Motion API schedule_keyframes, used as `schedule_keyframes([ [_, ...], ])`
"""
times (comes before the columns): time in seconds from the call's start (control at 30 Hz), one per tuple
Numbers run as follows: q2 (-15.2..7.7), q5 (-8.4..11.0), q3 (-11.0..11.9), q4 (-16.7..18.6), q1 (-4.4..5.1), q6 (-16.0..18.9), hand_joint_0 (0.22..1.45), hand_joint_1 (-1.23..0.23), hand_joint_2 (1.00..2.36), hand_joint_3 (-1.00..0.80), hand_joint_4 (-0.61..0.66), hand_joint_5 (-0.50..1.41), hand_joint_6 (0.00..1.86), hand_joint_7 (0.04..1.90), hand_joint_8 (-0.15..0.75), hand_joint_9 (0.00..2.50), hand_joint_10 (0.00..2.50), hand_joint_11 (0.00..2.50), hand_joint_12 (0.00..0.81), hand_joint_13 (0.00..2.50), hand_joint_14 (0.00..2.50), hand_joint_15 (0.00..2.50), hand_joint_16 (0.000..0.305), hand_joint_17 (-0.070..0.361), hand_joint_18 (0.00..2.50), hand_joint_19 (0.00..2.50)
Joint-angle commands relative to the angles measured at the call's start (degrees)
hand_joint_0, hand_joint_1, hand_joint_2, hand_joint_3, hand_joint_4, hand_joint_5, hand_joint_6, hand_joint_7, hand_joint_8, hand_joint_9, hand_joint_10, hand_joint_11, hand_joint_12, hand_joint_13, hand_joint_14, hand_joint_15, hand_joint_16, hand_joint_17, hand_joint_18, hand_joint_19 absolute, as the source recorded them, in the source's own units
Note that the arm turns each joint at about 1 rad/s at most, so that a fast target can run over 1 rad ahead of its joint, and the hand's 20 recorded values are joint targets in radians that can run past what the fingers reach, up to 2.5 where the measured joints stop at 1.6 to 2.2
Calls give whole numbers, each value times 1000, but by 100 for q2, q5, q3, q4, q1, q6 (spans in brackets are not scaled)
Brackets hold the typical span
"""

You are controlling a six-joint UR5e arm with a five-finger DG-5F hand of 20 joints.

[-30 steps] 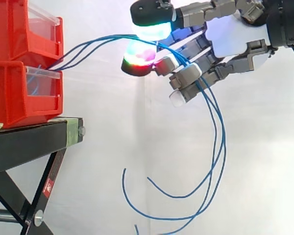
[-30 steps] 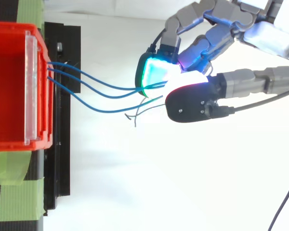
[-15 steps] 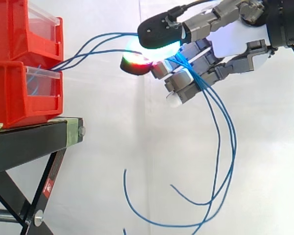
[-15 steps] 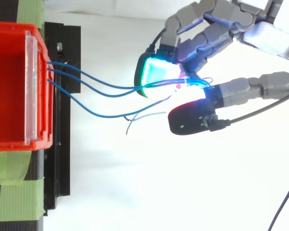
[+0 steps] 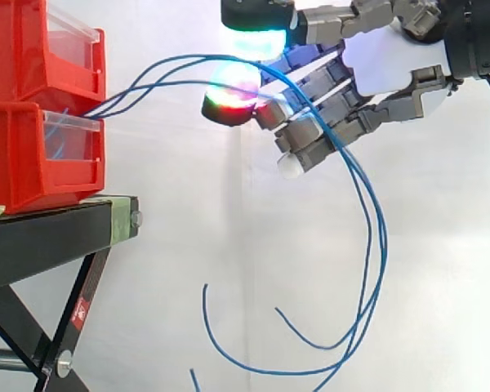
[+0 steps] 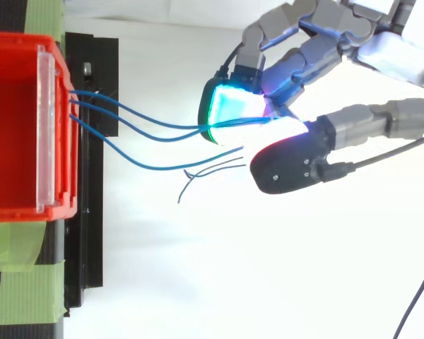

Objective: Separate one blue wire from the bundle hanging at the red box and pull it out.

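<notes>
At the front of two stacked red bins (image 5: 33, 155), where the upper sits on the lower, three blue wires (image 6: 155, 169) come out side by side. All three run through open air to the hand (image 5: 384, 61), which hangs well apart from the bins.

Side view: the wires pass through the gap between the thumb pad (image 5: 257, 16) above and a finger pad (image 5: 229, 102) below. The pads stand apart and pinch nothing. The lowest wire touches the top of the finger pad. The other fingers are half bent and loose, with the wires crossing them. Past the hand the three wires drop in long loops and curl back left. Three free ends counted, hanging in air below the hand.

Top view: two wires go in beside the green-glowing pad. The third runs apart from them, nearer the thumb.

The bins sit on one black stand (image 5: 49, 237). Green tape (image 6: 28, 289) lies on it in two patches. One white curtain (image 5: 441, 245) hangs behind.
</notes>
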Motion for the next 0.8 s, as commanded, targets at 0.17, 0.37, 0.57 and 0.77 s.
schedule_keyframes([
  [0.17,5,0,5,-1,-2,0,557,-590,1007,-419,162,-231,908,856,329,995,6,1457,429,1038,82,1582,53,120,777,656],
  [0.37,-4,0,-4,-1,-2,0,610,-666,1013,-341,143,-225,912,857,322,1012,7,1443,421,1068,27,1604,51,115,778,661],
  [0.57,5,0,5,-1,-2,0,622,-741,1012,-346,144,-225,914,860,315,1010,8,1452,416,1080,0,1623,51,114,779,659],
  [0.77,5,0,-4,-1,-2,0,657,-795,1014,-321,137,-225,916,848,312,1015,7,1456,420,1090,0,1625,50,112,789,641],
])
